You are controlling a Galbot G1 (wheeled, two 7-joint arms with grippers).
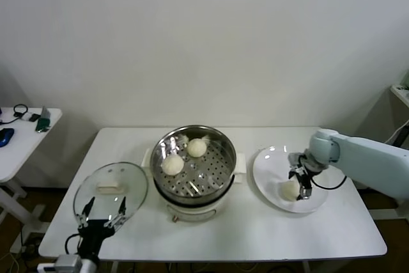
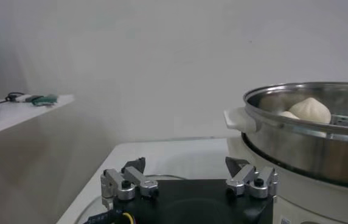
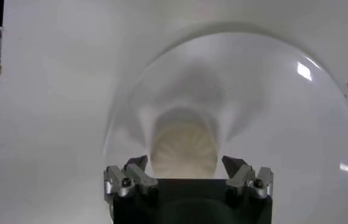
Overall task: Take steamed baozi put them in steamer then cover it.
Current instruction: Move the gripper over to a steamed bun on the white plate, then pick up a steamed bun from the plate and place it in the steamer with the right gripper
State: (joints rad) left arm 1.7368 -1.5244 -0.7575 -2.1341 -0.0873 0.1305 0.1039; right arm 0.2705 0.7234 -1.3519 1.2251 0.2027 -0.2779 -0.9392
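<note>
The steamer (image 1: pixel 220 158) stands mid-table with two steamed baozi (image 1: pixel 197 148) (image 1: pixel 172 164) on its perforated floor. Another baozi (image 1: pixel 289 189) lies on the white plate (image 1: pixel 271 164) to its right. My right gripper (image 1: pixel 300 187) is down over this bun. In the right wrist view the bun (image 3: pixel 183 143) sits between the open fingers of that gripper (image 3: pixel 184 160), with a small gap on each side. The glass cover (image 1: pixel 128 180) lies flat left of the steamer. My left gripper (image 1: pixel 102 212) hovers open at the cover's near edge. From the left gripper (image 2: pixel 185 162), the steamer (image 2: pixel 308 140) and a bun (image 2: pixel 309 111) show.
The steamer rests on a cream cooker base (image 1: pixel 192 208). A small side table (image 1: pixel 25 126) with a few items stands at the far left, apart from the work table. The work table's front edge runs just below the cover and the plate.
</note>
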